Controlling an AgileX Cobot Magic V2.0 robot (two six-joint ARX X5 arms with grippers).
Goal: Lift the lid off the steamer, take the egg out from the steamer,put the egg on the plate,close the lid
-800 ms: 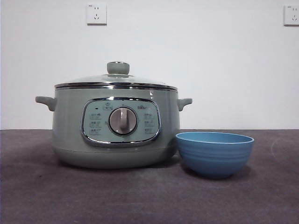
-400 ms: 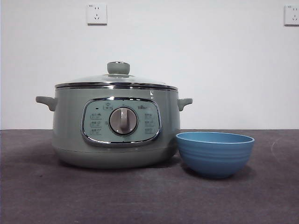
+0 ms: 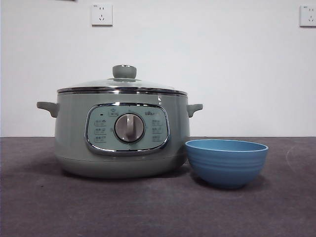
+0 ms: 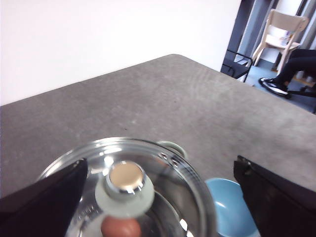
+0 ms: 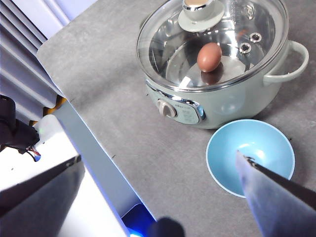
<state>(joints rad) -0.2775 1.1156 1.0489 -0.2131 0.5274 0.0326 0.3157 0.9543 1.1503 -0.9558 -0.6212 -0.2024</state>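
Note:
The pale green steamer (image 3: 74,140) stands on the table with its glass lid (image 3: 123,85) shut on it. A brown egg (image 5: 209,57) lies inside, seen through the lid (image 5: 163,44). The blue plate (image 3: 227,163), a small bowl, stands empty, close against the steamer's right side. My left gripper (image 4: 160,165) is open above the lid (image 4: 163,173), its jaws wide on either side of the knob (image 4: 126,190), apart from it. My right gripper (image 5: 159,158) is open and empty, high above the table in front of the steamer (image 5: 227,106) and plate (image 5: 256,143).
The grey table (image 3: 148,207) runs to a white wall with two sockets (image 3: 101,15). In the right wrist view the table's edge (image 5: 89,143) and gear beyond it show. A chair (image 4: 281,29) and a seated person's leg stand past the far edge.
A thin dark sliver has appeared at the front view's top edge, left of the socket. The steamer, lid and plate have not moved.

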